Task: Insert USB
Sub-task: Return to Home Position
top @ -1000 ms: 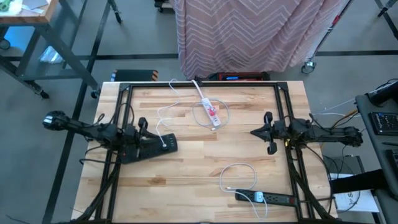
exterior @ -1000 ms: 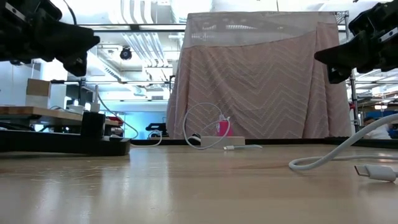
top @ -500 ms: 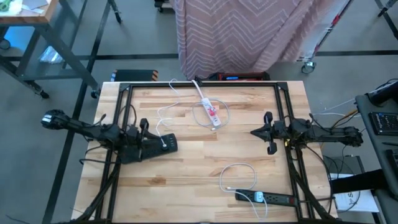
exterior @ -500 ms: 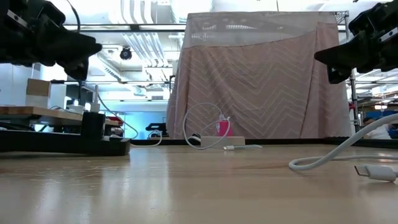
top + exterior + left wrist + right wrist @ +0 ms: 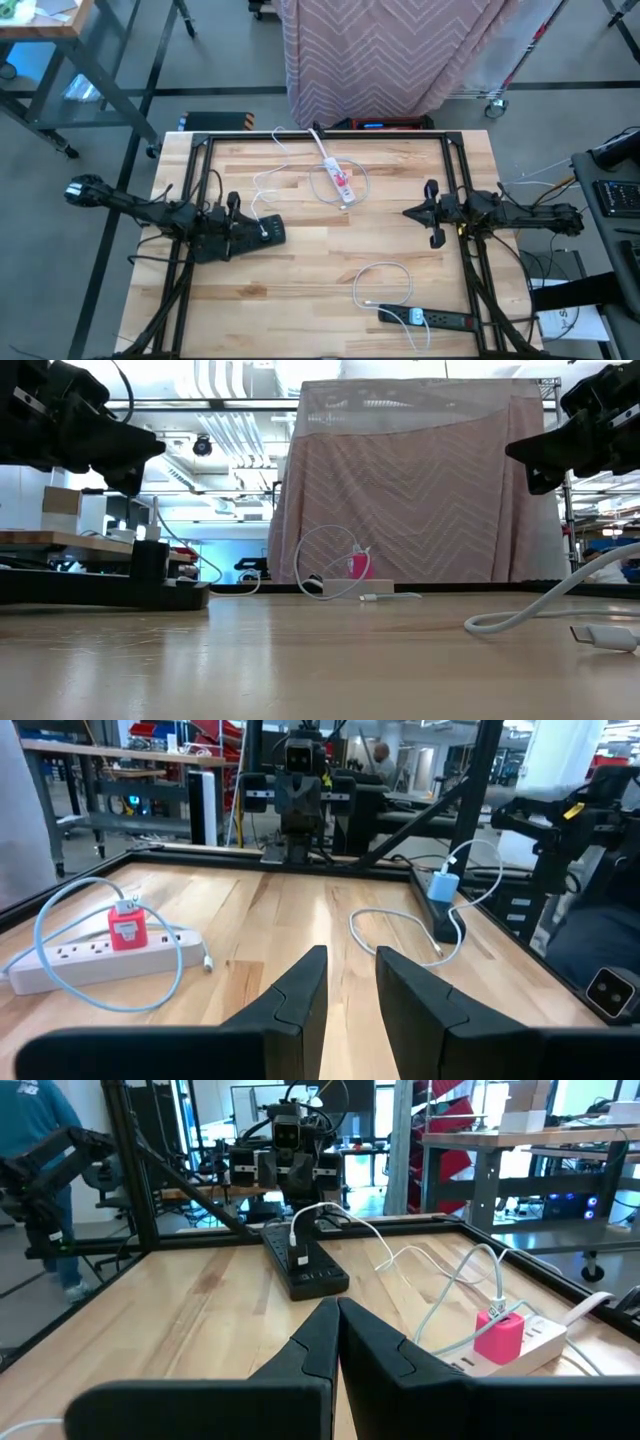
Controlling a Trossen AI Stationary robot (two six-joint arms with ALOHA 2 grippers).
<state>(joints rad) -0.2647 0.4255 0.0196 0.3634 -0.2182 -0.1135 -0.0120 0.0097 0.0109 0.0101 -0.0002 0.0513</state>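
My left gripper [image 5: 252,225] hovers level over the table's left side, above a black power strip [image 5: 262,234]. It is open by a narrow gap [image 5: 350,975] with nothing in it. My right gripper [image 5: 408,212] hovers level at the right, shut [image 5: 338,1320] and empty. A white power strip [image 5: 335,172] with a red charger [image 5: 128,925] lies at the far middle. A second black strip [image 5: 440,320] lies near right. Its white cable [image 5: 385,280] loops on the wood, and the loose USB plug [image 5: 600,637] rests flat on the table.
A black frame [image 5: 320,135] rims the table. A thin white cable [image 5: 262,185] runs from the left black strip toward the far edge. A pink patterned cloth [image 5: 420,480] hangs beyond the far edge. Bare wood lies in the middle between the arms.
My left gripper has tipped its fingers down a little while keeping its place. The strips and cables have kept their places.
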